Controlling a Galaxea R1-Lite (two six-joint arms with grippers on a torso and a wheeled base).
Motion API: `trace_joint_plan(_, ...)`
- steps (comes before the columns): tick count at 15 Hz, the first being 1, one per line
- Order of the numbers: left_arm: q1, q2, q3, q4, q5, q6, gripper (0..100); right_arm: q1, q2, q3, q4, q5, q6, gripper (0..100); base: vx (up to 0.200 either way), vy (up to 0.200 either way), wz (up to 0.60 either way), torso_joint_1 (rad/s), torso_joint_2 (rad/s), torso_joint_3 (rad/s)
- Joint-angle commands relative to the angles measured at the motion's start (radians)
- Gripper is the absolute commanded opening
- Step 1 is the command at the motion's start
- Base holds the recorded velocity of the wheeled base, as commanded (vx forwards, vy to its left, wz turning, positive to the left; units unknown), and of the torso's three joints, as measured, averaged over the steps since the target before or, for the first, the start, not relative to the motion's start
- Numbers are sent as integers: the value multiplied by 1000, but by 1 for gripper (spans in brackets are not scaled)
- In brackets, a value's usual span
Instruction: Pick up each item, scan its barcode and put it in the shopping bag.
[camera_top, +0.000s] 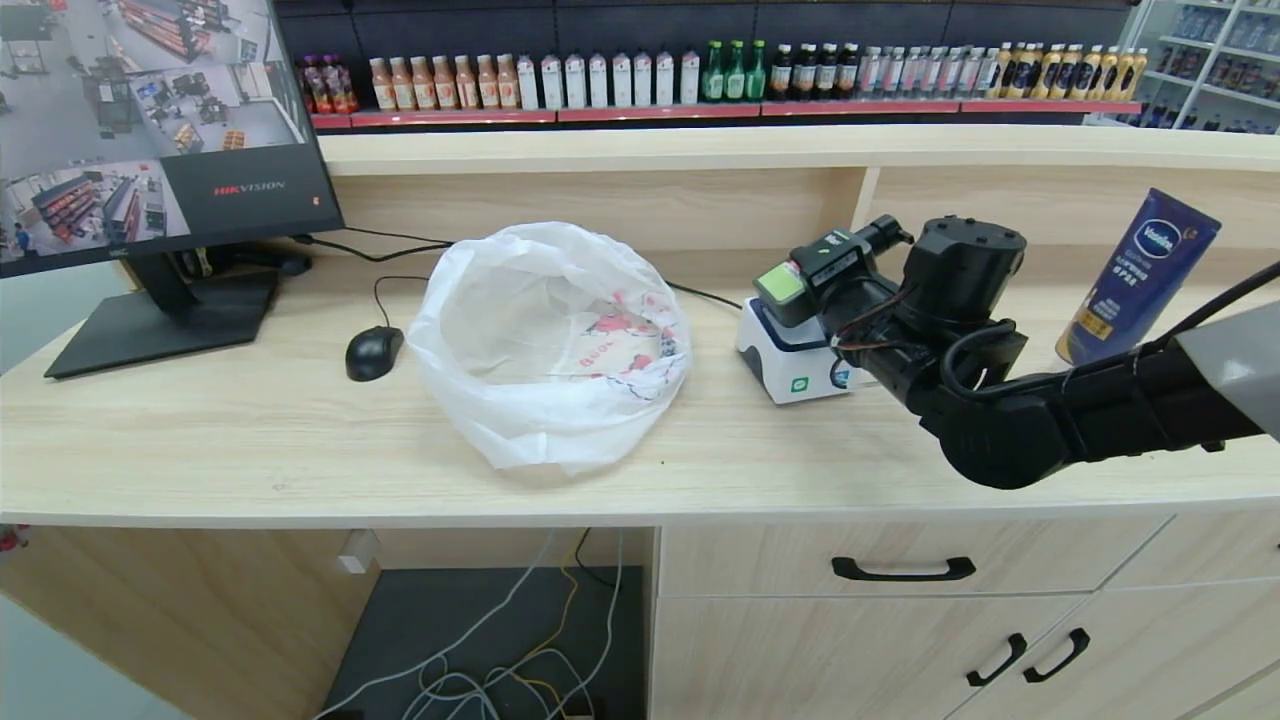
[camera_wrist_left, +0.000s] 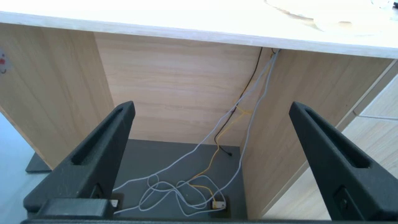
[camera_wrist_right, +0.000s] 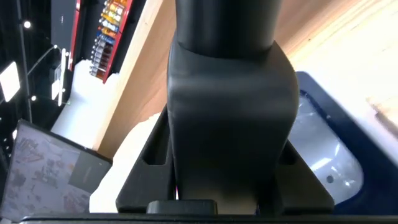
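Right claw (camera_wrist_right: 221, 149) clamps a black item (camera_top: 800, 280) over the white scanner (camera_top: 785, 365); left claw (camera_wrist_left: 212, 112) gapes wide below the pale wood counter (camera_top: 250, 430). Shopping bag (camera_top: 550, 340) sits mid-counter — blue bottle (camera_top: 1140, 275) at its 3 o'clock, mouse (camera_top: 373, 352) at 9, monitor (camera_top: 150, 120) at 10, drinks shelf (camera_top: 700, 110) at 12.

Dark item (camera_wrist_right: 230, 93) in right hand (camera_wrist_right: 219, 165) over scanner (camera_top: 790, 368); white bag (camera_top: 505, 420) open.

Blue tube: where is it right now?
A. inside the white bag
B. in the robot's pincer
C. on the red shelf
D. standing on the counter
D: the blue tube stands on the counter, to the right of the shopping bag and the scanner.
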Motion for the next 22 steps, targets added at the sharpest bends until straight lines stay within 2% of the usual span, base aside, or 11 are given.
trace_joint_plan(1,1,0,0,-2,1,-1,100,0,12,-1,-1,-4,-1,0,0,0,0,0,0,0)
trace_joint_plan(22,1,0,0,0,1,-1,100,13,-29,6,1,-17,-1,0,0,0,0,0,0,0)
